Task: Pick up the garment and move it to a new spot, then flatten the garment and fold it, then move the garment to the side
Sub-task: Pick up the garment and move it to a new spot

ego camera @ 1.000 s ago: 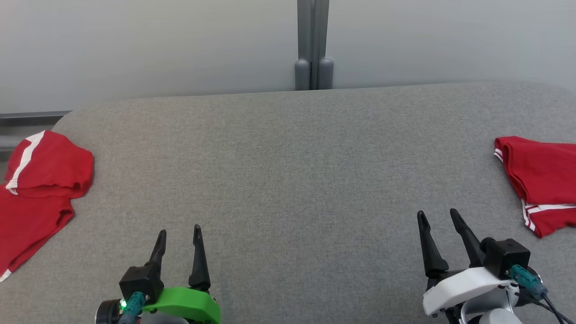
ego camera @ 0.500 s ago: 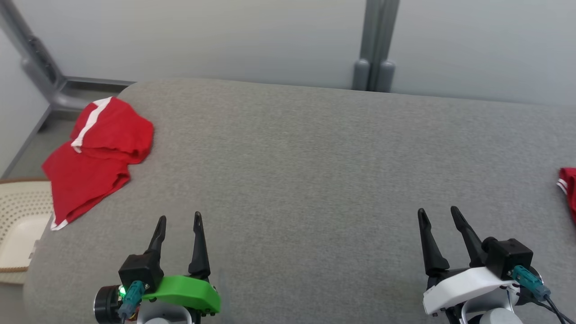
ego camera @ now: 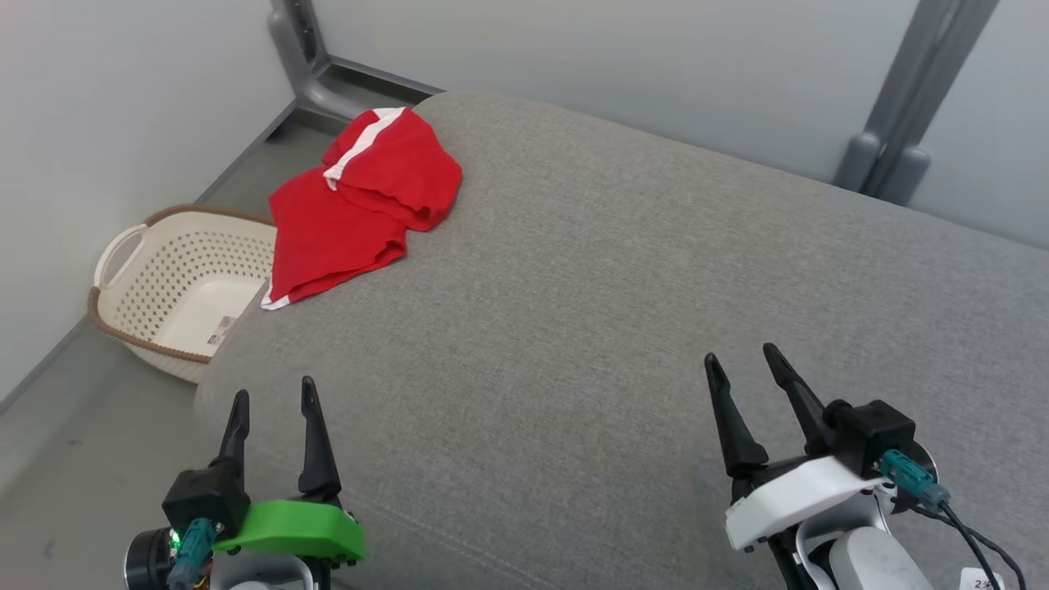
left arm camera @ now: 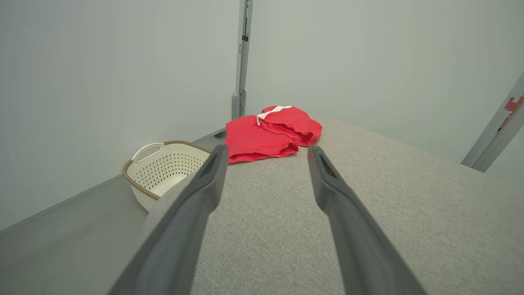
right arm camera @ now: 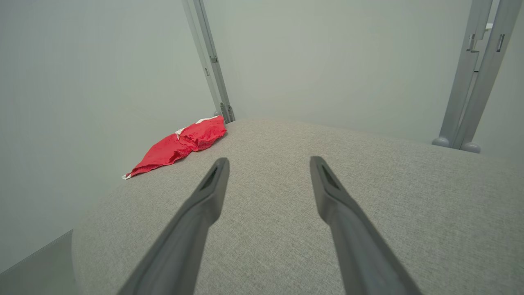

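The garment [ego camera: 361,205], red with a white stripe, lay crumpled and doubled over on itself at the far left corner of the grey padded surface [ego camera: 615,287]. One white-edged corner reached the surface's left edge. Just beyond that edge a cream basket [ego camera: 160,266] stood on the floor, apparently empty but for a small label or scrap in its bottom.

The left gripper [ego camera: 274,388] hovered over the near left corner of the surface with its fingers apart and nothing between them. In the left wrist view those fingers pointed almost straight at the red cloth, which lay well ahead of the tips. The right gripper [ego camera: 740,353] was over the near right part of the surface, likewise spread and empty, and well apart from the cloth.

Judged from this, the first step was in hand: the pick-up had not yet begun, and the robot looked to be lining up on the cloth.

The next move would call for a long reach forward and left, most likely by the left arm. The fingers would need to come down onto a raised fold and close on enough cloth to lift the whole piece. It could then be carried toward the open middle of the surface, clear of the edge above the basket.
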You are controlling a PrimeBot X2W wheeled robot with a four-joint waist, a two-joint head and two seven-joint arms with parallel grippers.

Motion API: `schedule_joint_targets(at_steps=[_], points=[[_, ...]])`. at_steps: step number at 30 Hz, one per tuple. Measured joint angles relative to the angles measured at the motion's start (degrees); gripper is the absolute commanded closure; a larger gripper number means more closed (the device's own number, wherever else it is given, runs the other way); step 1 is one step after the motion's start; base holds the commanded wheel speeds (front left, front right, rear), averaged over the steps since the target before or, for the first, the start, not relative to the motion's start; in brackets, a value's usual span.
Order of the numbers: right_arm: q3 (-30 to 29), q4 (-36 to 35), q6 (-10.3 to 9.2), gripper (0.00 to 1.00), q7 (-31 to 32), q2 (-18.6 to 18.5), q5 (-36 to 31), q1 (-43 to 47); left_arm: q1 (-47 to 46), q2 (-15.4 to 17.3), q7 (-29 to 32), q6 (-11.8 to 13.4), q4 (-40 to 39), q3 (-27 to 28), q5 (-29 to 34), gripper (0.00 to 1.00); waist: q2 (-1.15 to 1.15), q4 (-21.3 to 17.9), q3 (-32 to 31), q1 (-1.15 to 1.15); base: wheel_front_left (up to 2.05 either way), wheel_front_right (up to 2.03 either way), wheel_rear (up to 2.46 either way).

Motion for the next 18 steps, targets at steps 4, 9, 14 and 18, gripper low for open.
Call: schedule_joint_targets(at_steps=[4,9,14,18], points=[[1.3,0.9,0.00,0.00,0.1,0.0,0.0,-1.1,0.8,-0.1,0.0,0.1,-1.3,0.8,0.0,0.00,0.00,1.9,0.8,0.00,0.00,0.00,0.00],[2.1,2.1,0.00,0.00,0.0,0.0,0.0,-1.9,1.2,-0.3,0.0,0.3,-1.9,1.1,0.1,0.00,0.00,2.6,1.4,0.00,0.00,0.00,0.00],[2.2,2.5,0.00,0.00,-0.3,0.0,0.2,-2.0,1.7,-0.4,0.0,0.0,-1.8,1.0,0.2,0.00,0.00,2.4,1.0,0.00,0.00,0.00,0.00],[1.9,2.6,0.00,0.00,-0.5,0.0,0.3,-1.9,1.7,-0.4,0.0,0.0,-1.6,0.8,0.3,0.00,0.00,2.2,0.7,0.00,0.00,0.00,0.00]])
